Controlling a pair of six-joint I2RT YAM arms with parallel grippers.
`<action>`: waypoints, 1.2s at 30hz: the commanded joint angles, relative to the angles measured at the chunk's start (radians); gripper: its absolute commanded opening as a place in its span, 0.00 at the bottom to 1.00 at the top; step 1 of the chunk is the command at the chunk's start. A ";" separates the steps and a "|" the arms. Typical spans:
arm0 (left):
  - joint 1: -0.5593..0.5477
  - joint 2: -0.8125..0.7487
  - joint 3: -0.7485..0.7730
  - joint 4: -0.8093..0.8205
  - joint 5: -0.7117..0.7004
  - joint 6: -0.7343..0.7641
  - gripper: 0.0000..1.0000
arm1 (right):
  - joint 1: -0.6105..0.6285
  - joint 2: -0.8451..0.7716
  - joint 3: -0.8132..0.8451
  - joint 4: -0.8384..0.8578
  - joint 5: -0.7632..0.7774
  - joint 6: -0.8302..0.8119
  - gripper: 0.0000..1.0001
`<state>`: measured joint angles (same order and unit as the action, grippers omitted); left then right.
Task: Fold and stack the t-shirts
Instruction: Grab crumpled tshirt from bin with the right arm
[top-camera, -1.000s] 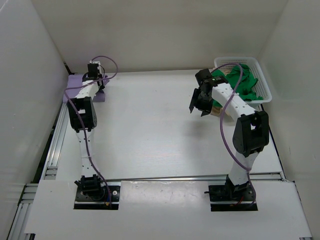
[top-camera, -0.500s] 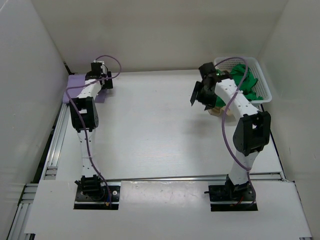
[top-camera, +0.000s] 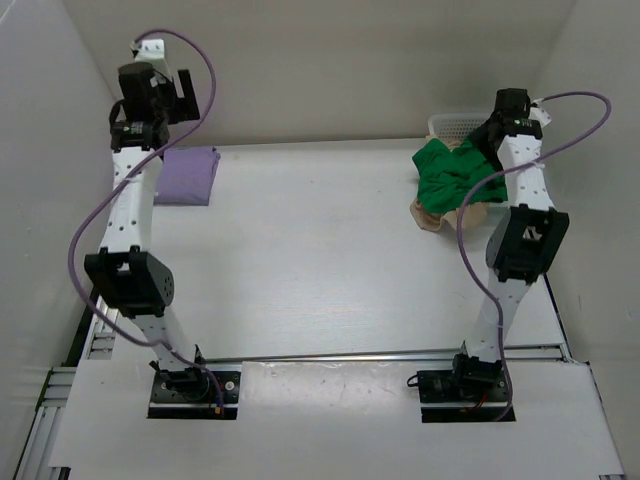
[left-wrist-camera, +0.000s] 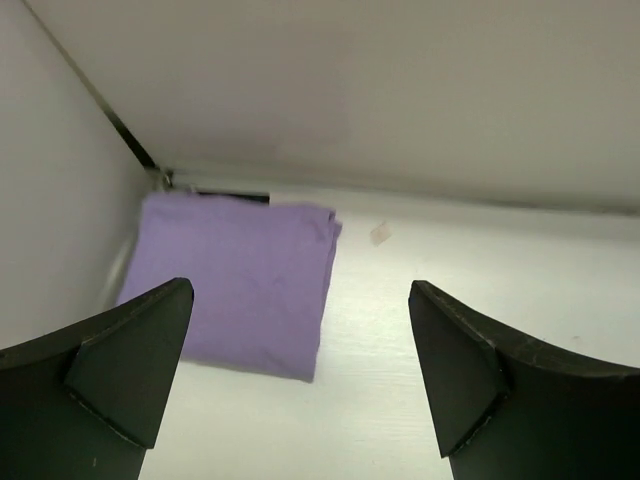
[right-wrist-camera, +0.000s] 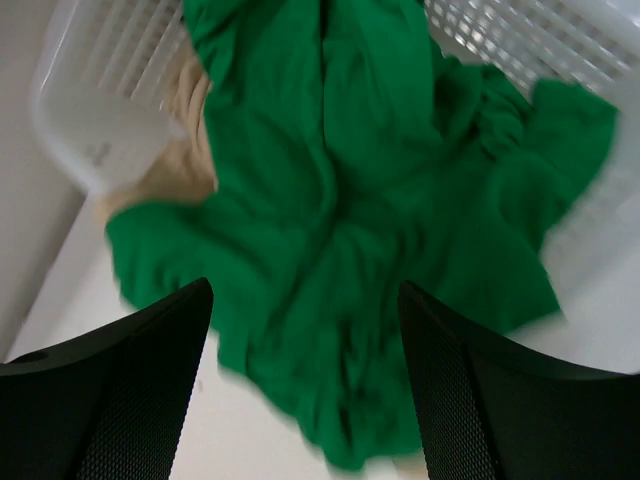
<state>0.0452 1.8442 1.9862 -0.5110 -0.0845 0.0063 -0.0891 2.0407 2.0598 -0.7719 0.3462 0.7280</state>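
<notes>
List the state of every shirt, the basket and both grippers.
lavender t-shirt, folded flat on the table.
green t-shirt, unfolded, crumpled, spilling from the basket.
beige t-shirt, crumpled, mostly under the green one.
basket, partly covered by shirts.
left gripper, open, empty.
right gripper, open, empty.

Legible text: none.
White mesh basket (right-wrist-camera: 100, 150): faint moulded mark on the wall, too blurred to read.

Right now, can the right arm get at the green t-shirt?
Probably yes: the right gripper hangs open over the green t-shirt, which spills out of the white mesh basket with nothing lying on top of it.
</notes>
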 joint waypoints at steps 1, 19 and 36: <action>-0.005 -0.034 0.034 -0.180 0.034 -0.006 1.00 | 0.003 0.188 0.133 0.057 -0.004 0.065 0.78; 0.033 -0.235 -0.176 -0.362 -0.142 -0.006 1.00 | -0.028 0.253 0.074 0.164 -0.049 0.088 0.00; 0.076 -0.395 -0.306 -0.371 -0.222 -0.006 1.00 | -0.028 -0.194 0.103 0.330 0.004 -0.148 0.00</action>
<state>0.1001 1.5166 1.6993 -0.8806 -0.2752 0.0032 -0.1112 1.9106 2.1185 -0.5156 0.3454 0.6277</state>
